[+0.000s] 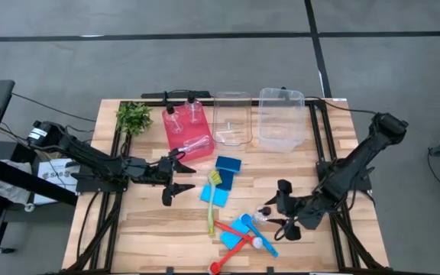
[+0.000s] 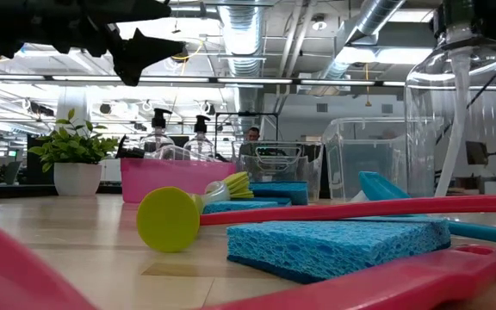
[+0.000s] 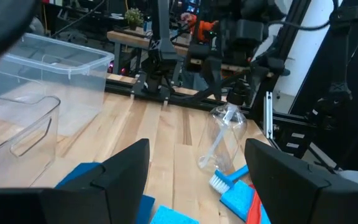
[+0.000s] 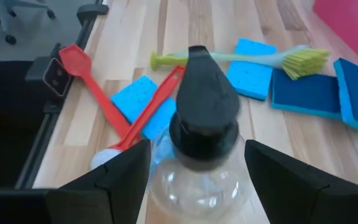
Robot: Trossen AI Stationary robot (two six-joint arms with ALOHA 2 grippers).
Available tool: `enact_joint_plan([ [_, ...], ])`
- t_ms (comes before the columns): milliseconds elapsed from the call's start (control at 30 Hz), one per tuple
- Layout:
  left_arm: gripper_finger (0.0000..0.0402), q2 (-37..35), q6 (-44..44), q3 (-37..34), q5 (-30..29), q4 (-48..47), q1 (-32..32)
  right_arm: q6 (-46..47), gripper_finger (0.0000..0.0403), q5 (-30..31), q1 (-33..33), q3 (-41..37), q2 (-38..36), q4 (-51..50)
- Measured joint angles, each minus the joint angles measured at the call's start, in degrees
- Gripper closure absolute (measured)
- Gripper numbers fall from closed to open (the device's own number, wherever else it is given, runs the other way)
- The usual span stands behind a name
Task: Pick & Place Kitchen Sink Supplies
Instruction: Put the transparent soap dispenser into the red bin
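Right wrist view, pump bottle [image 4: 199, 155] upright between open right hand [image 4: 197, 180] fingers

Overhead downward, table-level sideways, two wrist close-ups, sharing pump bottle [image 4: 201, 162]

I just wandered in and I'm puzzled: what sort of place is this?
Probably a robotics lab in an open industrial hall: exposed ceiling ducts, a wooden table on a black frame between two robot arms, and more workbenches beyond.

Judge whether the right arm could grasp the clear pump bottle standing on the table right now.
Probably yes: the right gripper has its jaws open either side of the pump bottle, with nothing between them.
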Motion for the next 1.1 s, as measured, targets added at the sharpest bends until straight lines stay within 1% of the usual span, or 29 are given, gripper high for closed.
enact_joint_plan([
  [233, 0.0135, 0.0, 0.0, 0.0, 0.0, 0.4, 0.0, -0.64, 0.0148, 0.09, -1.79, 0.0, 0.96, 1.13],
  [467, 0.0135, -0.02, 0.0, 0.0, 0.02, 0.4, 0.0, -3.4, 0.0148, 0.12, -3.77, 0.0, 0.94, 3.41],
  [533, 0.0135, -0.02, 0.0, 0.0, 0.02, 0.4, 0.0, -3.5, 0.0153, 0.11, -4.28, 0.02, 0.94, 3.59],
  [633, 0.0135, -0.02, 0.0, 0.0, 0.02, 0.4, 0.0, -3.6, 0.0183, 0.06, -4.76, 0.02, 0.94, 3.56],
  [700, 0.0135, -0.02, 0.0, 0.0, 0.02, 0.41, 0.0, -3.6, 0.0218, 0.04, -4.93, 0.0, 0.92, 3.56],
  [800, 0.0135, -0.02, 0.0, 0.0, 0.02, 0.4, 0.0, -4.04, 0.0281, 0.09, -4.93, 0.02, 0.9, 3.59],
  [933, 0.0135, -0.02, 0.0, 0.0, 0.02, 0.43, 0.0, -5.36, 0.0281, 0.0, -4.93, 1.28, 0.9, 3.3],
  [1100, 0.0135, -0.04, -0.02, 0.0, 0.04, 0.68, 0.0, -10.47, 0.0281, 0.0, -4.93, 5.96, 0.9, 3.52],
])
